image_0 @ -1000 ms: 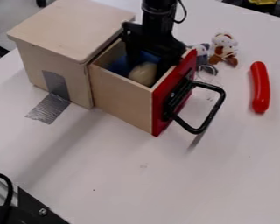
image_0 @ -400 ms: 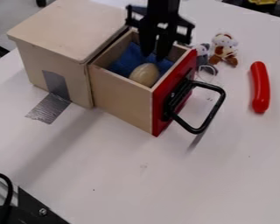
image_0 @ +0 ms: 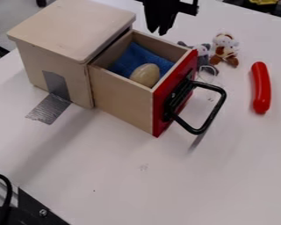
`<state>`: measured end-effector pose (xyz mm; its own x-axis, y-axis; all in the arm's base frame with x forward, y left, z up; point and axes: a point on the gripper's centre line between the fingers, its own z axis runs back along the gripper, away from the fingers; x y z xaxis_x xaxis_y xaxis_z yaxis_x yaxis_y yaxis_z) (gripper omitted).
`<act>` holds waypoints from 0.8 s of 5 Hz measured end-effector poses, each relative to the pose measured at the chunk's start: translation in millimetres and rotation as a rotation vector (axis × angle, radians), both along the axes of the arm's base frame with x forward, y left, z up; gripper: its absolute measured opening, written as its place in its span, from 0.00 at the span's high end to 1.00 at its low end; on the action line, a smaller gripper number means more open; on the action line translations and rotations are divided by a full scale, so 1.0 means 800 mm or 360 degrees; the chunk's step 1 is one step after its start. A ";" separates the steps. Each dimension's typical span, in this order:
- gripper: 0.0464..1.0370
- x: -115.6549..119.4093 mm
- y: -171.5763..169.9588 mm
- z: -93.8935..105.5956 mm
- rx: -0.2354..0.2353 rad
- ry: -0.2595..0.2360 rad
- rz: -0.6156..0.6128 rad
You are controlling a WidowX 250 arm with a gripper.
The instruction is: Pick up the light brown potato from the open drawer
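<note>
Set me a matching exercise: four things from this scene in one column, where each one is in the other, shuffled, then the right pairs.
1. Blue cloth
2. Black handle
3. Silver tape
4. Long red object

A. Stuck to the wooden box and table
B. On the table, near the plush toys
C. Inside the open drawer
D. On the drawer's red front

Pairs: 1-C, 2-D, 3-A, 4-B

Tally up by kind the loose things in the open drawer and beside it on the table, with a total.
Egg-shaped thing: 1
Blue cloth: 1
Plush toys: 2, one brown-and-white, one grey
Red sausage-shaped thing: 1
Total: 5
</note>
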<state>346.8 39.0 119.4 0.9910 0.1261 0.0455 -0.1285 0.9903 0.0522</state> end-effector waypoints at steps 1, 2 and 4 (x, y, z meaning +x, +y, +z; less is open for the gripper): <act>0.40 -0.030 0.001 -0.026 0.0023 0.0046 -0.0016; 0.11 -0.056 0.000 -0.043 0.0035 0.0007 -0.0039; 0.04 -0.074 -0.010 -0.082 -0.0036 -0.0040 -0.0048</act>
